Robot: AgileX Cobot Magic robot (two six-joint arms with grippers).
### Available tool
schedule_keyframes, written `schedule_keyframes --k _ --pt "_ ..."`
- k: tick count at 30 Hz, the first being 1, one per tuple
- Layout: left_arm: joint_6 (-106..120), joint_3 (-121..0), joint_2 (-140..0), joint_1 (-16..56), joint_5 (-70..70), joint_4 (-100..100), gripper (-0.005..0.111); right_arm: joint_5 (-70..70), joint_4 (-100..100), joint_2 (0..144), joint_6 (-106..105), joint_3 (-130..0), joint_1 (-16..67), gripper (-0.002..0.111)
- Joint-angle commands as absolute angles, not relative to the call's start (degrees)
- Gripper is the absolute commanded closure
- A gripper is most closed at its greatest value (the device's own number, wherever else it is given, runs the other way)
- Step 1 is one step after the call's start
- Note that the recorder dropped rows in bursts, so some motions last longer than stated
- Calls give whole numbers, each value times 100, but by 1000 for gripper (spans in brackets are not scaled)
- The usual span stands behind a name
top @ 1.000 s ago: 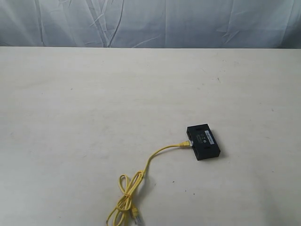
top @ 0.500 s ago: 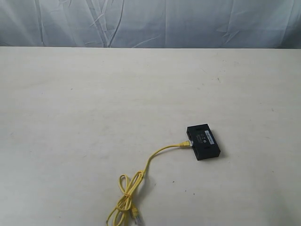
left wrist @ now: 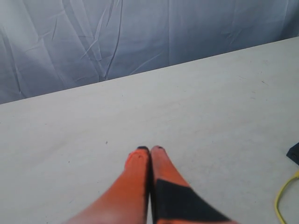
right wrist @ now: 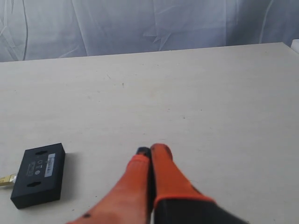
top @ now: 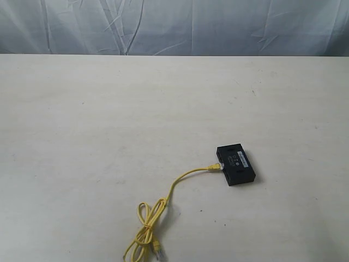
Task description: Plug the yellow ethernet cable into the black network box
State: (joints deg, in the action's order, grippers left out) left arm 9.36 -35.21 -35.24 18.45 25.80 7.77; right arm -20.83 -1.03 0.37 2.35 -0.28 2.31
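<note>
Left gripper [left wrist: 150, 149]: orange fingers pressed together, clenched on nothing, poised over bare table [top: 98, 120]. Right gripper [right wrist: 150, 150]: same, tips shut tight, nothing between them, angled down toward the tabletop. Neither arm shows in the exterior view.

Black network box [top: 236, 164] lies flat, label up, near the right fingers but apart from them, at about 4 o'clock from the table's middle. Yellow ethernet cable [top: 180, 179]: one plug sits against the box's 9 o'clock side. The cord curves off toward 7 o'clock into a tied loop by the near edge.
</note>
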Motion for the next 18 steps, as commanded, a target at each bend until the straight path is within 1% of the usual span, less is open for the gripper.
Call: schedule_keyframes --k 1,4,6,9,11,14,16,18 --pt "911 -3484 -3474 1832 2528 783 107 -2068 -96 0 221 0 212 109" --pt "911 -3484 -3474 1832 2528 762 107 -2079 -92 0 221 0 212 109" --pt "950 -3484 -3465 1806 2587 363 107 -2079 -92 0 221 0 212 109" --pt "938 -3276 -3246 1317 2714 439 107 -2079 -92 0 221 0 212 109" --pt "938 -2920 -3005 955 2602 442 107 -2078 -51 0 221 0 229 109" --pt "938 -2132 -2502 431 2047 283 107 -2078 42 0 221 0 229 109" --pt "938 -1605 -2159 249 1670 66 107 -2078 54 0 221 0 229 109" --pt "938 -1114 -1759 238 1374 -226 107 -2078 54 0 221 0 229 109"
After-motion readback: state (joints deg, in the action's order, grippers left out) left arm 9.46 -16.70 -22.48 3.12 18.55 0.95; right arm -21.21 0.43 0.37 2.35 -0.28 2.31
